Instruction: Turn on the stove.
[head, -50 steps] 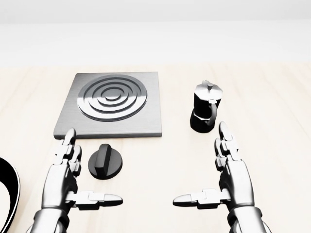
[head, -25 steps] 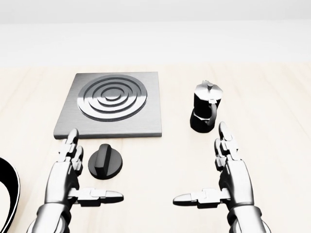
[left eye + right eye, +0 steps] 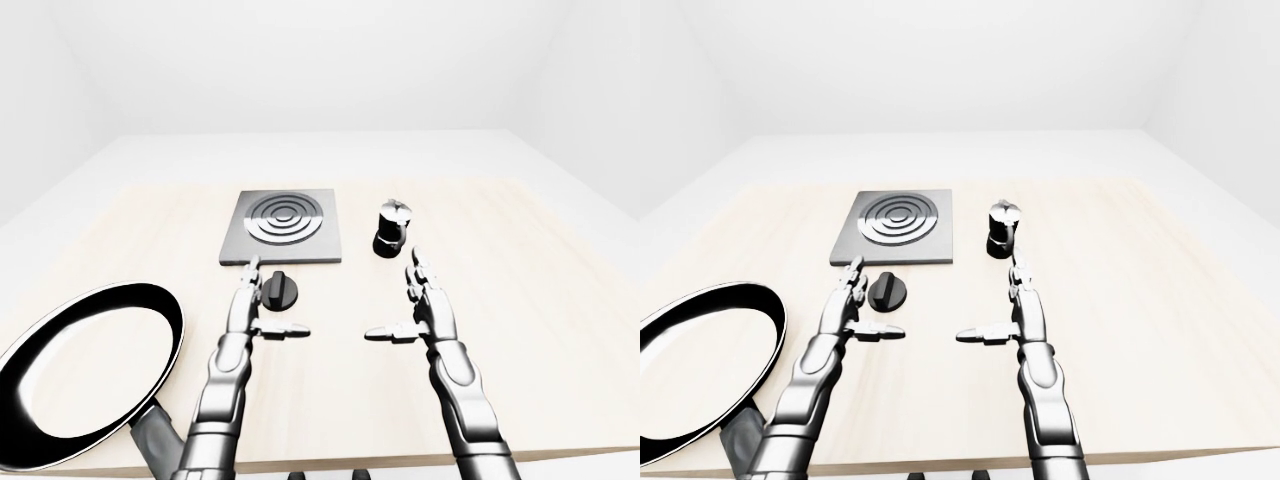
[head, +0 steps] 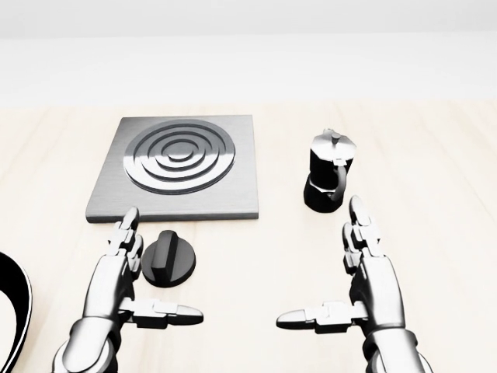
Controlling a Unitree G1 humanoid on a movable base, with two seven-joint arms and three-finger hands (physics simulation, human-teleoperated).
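Observation:
A grey square stove plate (image 4: 177, 167) with concentric rings lies on the light wooden table. Its black round knob (image 4: 168, 259) lies on the table just below the plate's lower edge. My left hand (image 4: 147, 276) is open, its fingers standing just left of the knob and its thumb pointing right below it, without closing on it. My right hand (image 4: 334, 272) is open and empty, to the right of the knob and below the moka pot.
A black moka pot (image 4: 329, 172) stands right of the stove plate, just above my right hand. A large black frying pan (image 3: 85, 372) lies at the table's lower left, its handle over the edge. The table (image 3: 560, 290) extends right.
My left hand has moved right, toward the knob, its fingers now next to it. My right hand, the knob, the plate and the pot have not moved.

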